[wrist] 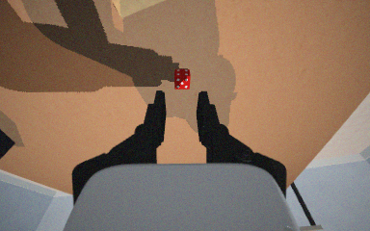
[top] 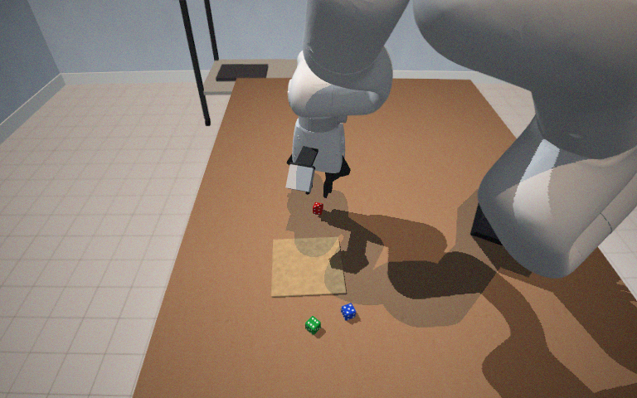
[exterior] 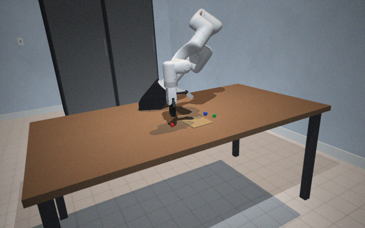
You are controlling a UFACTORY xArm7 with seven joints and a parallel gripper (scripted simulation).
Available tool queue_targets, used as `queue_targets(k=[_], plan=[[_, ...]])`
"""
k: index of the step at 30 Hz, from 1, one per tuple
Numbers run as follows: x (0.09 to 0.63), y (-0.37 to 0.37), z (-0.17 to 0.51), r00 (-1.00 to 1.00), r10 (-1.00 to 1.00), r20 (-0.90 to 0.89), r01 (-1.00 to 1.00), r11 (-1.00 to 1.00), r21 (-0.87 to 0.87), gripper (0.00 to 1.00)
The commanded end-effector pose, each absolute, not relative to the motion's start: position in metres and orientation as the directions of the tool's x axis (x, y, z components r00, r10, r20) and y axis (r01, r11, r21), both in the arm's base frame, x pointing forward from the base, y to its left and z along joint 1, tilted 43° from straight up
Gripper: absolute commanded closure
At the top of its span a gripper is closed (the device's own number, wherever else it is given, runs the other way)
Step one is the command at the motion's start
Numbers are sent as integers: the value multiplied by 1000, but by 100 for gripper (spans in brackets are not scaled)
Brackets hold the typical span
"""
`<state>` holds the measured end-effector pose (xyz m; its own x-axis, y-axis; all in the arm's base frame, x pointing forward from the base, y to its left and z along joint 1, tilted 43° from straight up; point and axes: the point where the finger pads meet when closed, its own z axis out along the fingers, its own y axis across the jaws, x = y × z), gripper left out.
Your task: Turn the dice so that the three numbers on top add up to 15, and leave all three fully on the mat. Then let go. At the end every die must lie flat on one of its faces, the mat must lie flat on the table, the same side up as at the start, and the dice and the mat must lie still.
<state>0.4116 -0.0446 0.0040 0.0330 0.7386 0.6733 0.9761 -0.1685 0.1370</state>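
In the top view, the arm (top: 340, 94) (exterior: 185, 49) reaches in from the far side, its wrist upright and the jaws (top: 316, 193) (exterior: 172, 115) pointing down, above the surface (top: 235, 187) (exterior: 107, 139) (wrist: 289, 72). The jaws are partly spread, with a gap between them, and grip nothing. The red die (top: 318, 208) (exterior: 172, 125) (wrist: 182, 79) rests on the surface near the jaws, apart from the mat (top: 307, 272) (exterior: 197, 122) (wrist: 140, 6) and on its far side in the top view. The mat lies flat. Past its near edge are the green die (top: 313, 324) (exterior: 214, 115) and, to the right of that, the blue die (top: 348, 311) (exterior: 205, 113); all three dice are off the mat. A pale block (top: 300, 177) (exterior: 189, 94) mounted at the wrist partly hides the left finger in the top view. The black base (top: 481, 230) (exterior: 152, 96) (wrist: 5, 143) stands at right, largely covered there by the arm. A dark cabinet (exterior: 131, 53) stands beyond the surface in the exterior view.
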Motion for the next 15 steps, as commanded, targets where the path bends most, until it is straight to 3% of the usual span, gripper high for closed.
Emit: queue_targets(k=[1, 15], plan=[[413, -45, 3, 34, 740, 672, 975, -171, 139, 64], [417, -31, -13, 34, 740, 672, 975, -171, 139, 64]])
